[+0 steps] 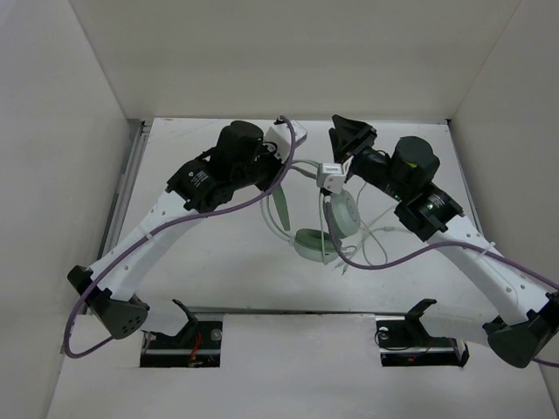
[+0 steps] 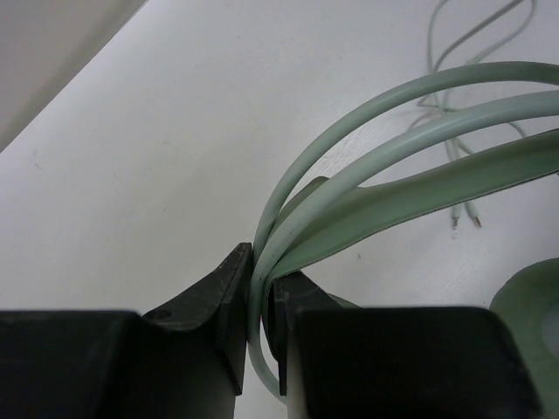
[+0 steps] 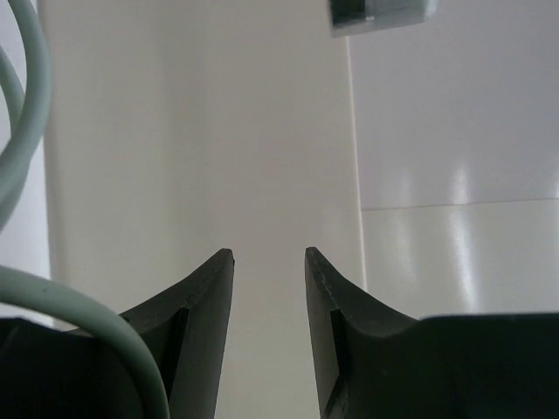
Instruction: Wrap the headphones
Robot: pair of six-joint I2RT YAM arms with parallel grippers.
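Note:
The pale mint headphones (image 1: 341,214) hang above mid-table, with one round earcup beside the other (image 1: 310,243). Their thin cord (image 1: 377,240) trails loosely to the right. My left gripper (image 2: 259,292) is shut on the headband (image 2: 419,175) together with its thin frame tubes, which arch away from the jaws. From above, that gripper (image 1: 273,181) sits at the headband's upper left end. My right gripper (image 1: 349,133) hovers beyond the headphones, aimed at the back wall. In its own view the right gripper (image 3: 269,257) is open with nothing between its fingers, and the headband's frame tubes pass to its left.
White walls (image 1: 96,131) enclose the table on three sides. Purple arm cables (image 1: 389,262) hang over the table near the headphones. A small white block (image 1: 330,175) sits just above the upper earcup. The cord's two end tips (image 2: 465,218) rest on the table.

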